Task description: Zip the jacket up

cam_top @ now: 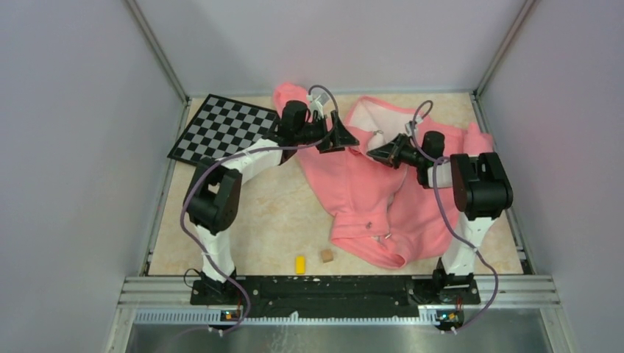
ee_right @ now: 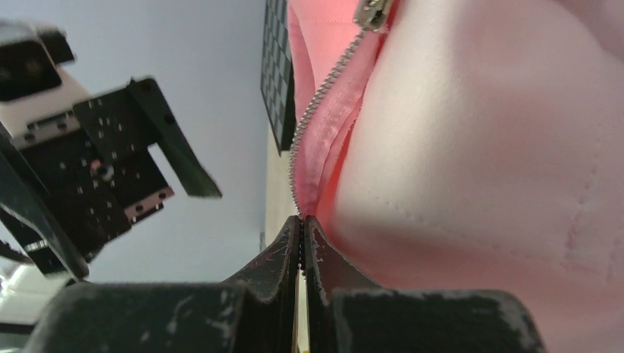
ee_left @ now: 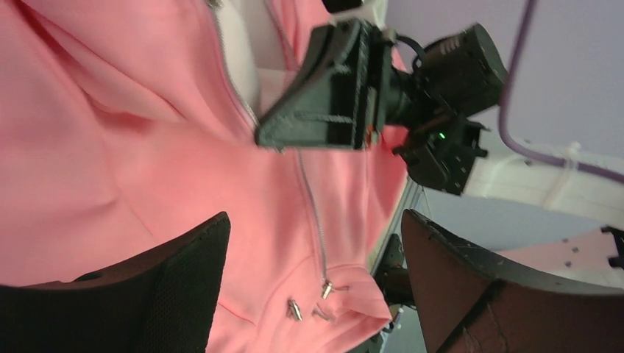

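The salmon-pink jacket (cam_top: 368, 198) lies crumpled across the middle and right of the table, its paler lining (cam_top: 383, 118) showing at the bottom hem. My right gripper (cam_top: 371, 154) is shut on the jacket's zipper edge (ee_right: 324, 95) near the bottom hem; the fingers (ee_right: 283, 254) pinch the toothed tape. My left gripper (cam_top: 340, 138) is open and empty, held above the jacket's left front. In the left wrist view the zipper line (ee_left: 313, 213) runs down to a small metal cord end at the collar, with loose metal ends (ee_left: 294, 309) beside it. The right gripper (ee_left: 279, 136) shows there too.
A black-and-white checkerboard (cam_top: 221, 129) lies at the back left. A yellow block (cam_top: 300, 263) and a small brown cube (cam_top: 326, 256) sit near the front edge. Grey walls enclose the table on three sides.
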Tool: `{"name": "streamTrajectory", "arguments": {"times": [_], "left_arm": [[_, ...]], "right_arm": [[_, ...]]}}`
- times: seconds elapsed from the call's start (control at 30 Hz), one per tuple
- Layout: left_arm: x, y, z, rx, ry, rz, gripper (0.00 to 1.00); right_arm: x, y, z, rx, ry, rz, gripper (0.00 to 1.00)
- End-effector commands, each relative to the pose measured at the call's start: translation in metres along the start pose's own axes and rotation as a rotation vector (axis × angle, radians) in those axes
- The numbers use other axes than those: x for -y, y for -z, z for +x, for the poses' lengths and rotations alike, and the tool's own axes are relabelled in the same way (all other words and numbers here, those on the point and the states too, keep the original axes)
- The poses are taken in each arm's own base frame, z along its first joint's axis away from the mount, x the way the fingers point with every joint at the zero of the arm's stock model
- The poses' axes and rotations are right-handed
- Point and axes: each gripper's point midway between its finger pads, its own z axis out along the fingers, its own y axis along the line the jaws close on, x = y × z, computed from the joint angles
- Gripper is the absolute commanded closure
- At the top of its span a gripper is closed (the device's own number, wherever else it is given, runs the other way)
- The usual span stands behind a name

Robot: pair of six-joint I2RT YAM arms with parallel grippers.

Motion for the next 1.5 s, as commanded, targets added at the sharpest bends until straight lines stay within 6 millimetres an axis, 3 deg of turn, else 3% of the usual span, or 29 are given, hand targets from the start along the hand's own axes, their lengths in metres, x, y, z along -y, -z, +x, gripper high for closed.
{"name": "streamTrajectory", "arguments": {"times": [0.0, 0.07, 0.2, 0.37, 0.53, 0.83, 1.0, 1.3, 1.47], "left_arm": [[-0.021, -0.012, -0.035, 0.082, 0.005, 0.008, 0.14], [-0.041, -0.023, -0.036, 0.071, 0.03, -0.014, 0.17], [-0.059, -0.041, -0.037, 0.051, 0.035, -0.016, 0.23], [-0.077, -0.052, -0.045, 0.043, -0.033, -0.092, 0.28], [-0.082, -0.052, -0.047, 0.048, -0.069, -0.131, 0.31], [-0.061, -0.031, -0.06, 0.078, -0.195, -0.166, 0.33], [-0.048, -0.03, -0.072, 0.094, -0.286, -0.137, 0.33], [-0.039, -0.035, -0.078, 0.065, -0.258, -0.118, 0.33], [-0.038, -0.033, -0.076, 0.056, -0.273, -0.118, 0.23]], "right_arm": [[0.026, -0.006, 0.032, -0.079, 0.097, 0.073, 1.0], [0.041, -0.003, 0.035, -0.096, 0.096, 0.149, 0.99], [0.061, 0.003, 0.029, -0.116, 0.169, 0.299, 0.94], [0.037, 0.007, 0.004, -0.08, 0.292, 0.343, 0.8], [0.012, 0.015, -0.018, -0.006, 0.407, 0.39, 0.67], [-0.005, 0.006, -0.051, 0.13, 0.377, 0.388, 0.61], [-0.012, -0.013, -0.051, 0.133, 0.299, 0.296, 0.59], [0.006, -0.032, -0.069, 0.198, 0.231, 0.313, 0.63], [0.009, -0.05, -0.076, 0.18, 0.218, 0.288, 0.7]]}}
